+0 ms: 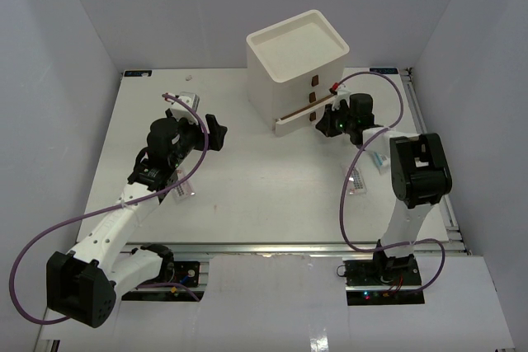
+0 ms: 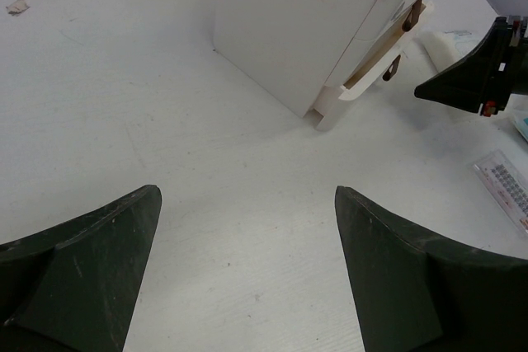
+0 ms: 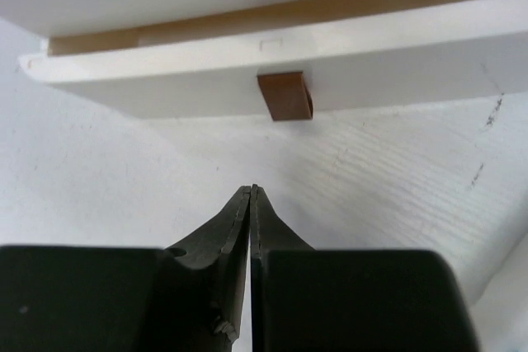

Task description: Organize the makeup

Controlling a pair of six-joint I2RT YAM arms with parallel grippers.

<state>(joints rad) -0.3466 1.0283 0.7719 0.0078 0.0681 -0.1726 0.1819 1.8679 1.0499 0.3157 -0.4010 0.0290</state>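
Observation:
My right gripper [image 3: 252, 191] is shut with nothing between its fingers. It points at the brown handle [image 3: 285, 95] of the bottom drawer [image 3: 371, 47], a short way in front of it and not touching. That drawer [image 1: 290, 124] stands partly pulled out of the white drawer box [image 1: 293, 63]. My left gripper [image 2: 247, 195] is open and empty over bare table, left of the box [image 2: 289, 30]. Flat white sachets [image 1: 356, 180] lie beside the right arm, one more sachet [image 1: 183, 191] by the left arm. A sachet [image 2: 505, 187] lies at the right of the left wrist view.
A small tan piece [image 1: 190, 77] lies near the table's far left edge. Purple cables loop from both arms over the table [image 1: 264, 179]. White walls close in the table on three sides. The right gripper [image 2: 470, 80] shows at the right of the left wrist view.

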